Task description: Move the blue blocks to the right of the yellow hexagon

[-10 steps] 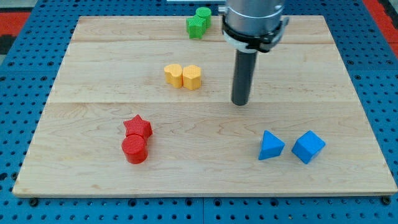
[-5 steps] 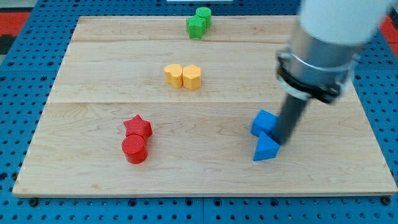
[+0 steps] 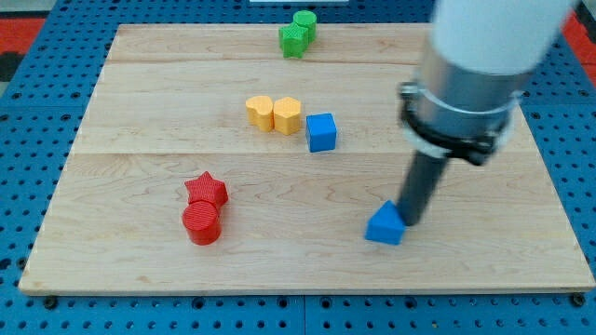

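The yellow hexagon (image 3: 288, 115) sits on the wooden board (image 3: 484, 251) at upper middle, touching a second yellow block (image 3: 260, 112) on its left. A blue cube (image 3: 321, 132) lies just right of and slightly below the hexagon, close to it. A blue triangle (image 3: 386, 225) lies lower right of the middle. My tip (image 3: 409, 222) rests against the triangle's right side, far below and right of the cube.
A red star (image 3: 206, 190) and a red cylinder (image 3: 201, 223) touch each other at lower left. Two green blocks (image 3: 297, 35) sit at the board's top edge. The arm's body hangs over the board's right part.
The blue cube has gone up and left from beside the triangle to right of the yellow hexagon. The triangle shifted slightly left. My tip moved a little left, behind the triangle.
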`<state>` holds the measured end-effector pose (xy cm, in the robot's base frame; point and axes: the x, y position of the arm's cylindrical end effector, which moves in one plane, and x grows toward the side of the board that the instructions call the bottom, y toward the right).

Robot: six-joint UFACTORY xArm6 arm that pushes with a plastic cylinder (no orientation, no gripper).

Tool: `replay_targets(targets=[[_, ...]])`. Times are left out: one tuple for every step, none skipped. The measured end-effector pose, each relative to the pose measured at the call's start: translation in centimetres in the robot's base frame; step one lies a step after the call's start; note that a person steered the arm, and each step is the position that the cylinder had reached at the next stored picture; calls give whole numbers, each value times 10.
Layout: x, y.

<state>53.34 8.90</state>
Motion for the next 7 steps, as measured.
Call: replay_targets(targets=[[-5,34],[45,49],[62,-16],[-18,-62],[-87,-72],[-81,-39],[-48,-27]])
